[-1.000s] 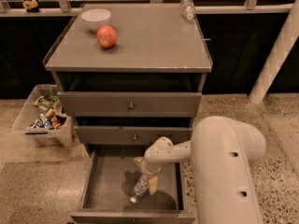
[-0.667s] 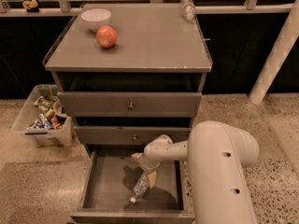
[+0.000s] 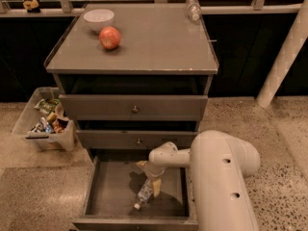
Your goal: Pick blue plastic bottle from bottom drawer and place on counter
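Note:
The blue plastic bottle (image 3: 143,194) lies tilted in the open bottom drawer (image 3: 109,191), its white cap pointing toward the drawer's front. My gripper (image 3: 149,178) reaches down into that drawer from the right, right at the bottle's upper end and touching or nearly touching it. The big white arm housing fills the lower right of the view and leaves the drawer's right side mostly in view. Above the cabinet, the grey counter (image 3: 159,47) is in full view.
On the counter stand a white bowl (image 3: 98,19) and a red apple (image 3: 109,37) at the back left, and a clear crinkly bottle (image 3: 193,7) at the back right. A plastic bin of snacks (image 3: 45,124) sits on the floor to the left. A white pillar (image 3: 284,57) rises at the right.
The gripper and forearm have shifted a little to the left inside the drawer. The bottle has stayed in nearly the same spot under the gripper.

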Robot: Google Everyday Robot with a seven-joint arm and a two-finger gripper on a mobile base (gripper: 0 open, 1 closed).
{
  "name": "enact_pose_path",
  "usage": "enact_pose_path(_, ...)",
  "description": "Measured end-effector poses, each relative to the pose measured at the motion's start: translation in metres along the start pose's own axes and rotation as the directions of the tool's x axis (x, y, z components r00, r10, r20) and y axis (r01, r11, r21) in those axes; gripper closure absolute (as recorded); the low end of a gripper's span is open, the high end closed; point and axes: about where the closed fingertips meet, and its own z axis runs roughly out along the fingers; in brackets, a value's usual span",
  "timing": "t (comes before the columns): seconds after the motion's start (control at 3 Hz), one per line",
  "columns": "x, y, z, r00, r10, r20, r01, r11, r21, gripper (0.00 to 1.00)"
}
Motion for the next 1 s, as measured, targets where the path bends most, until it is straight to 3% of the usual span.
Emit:
enact_pose_path(0.67, 0.008, 0.007, 0.083, 0.995, 0.006, 0.101, 0.0, 0.9982, -0.059, 0.0)
enact_pose_path(1.0, 0.007, 0.008, 0.083, 0.995, 0.006, 0.101, 0.0, 0.9982, -0.06, 0.0)
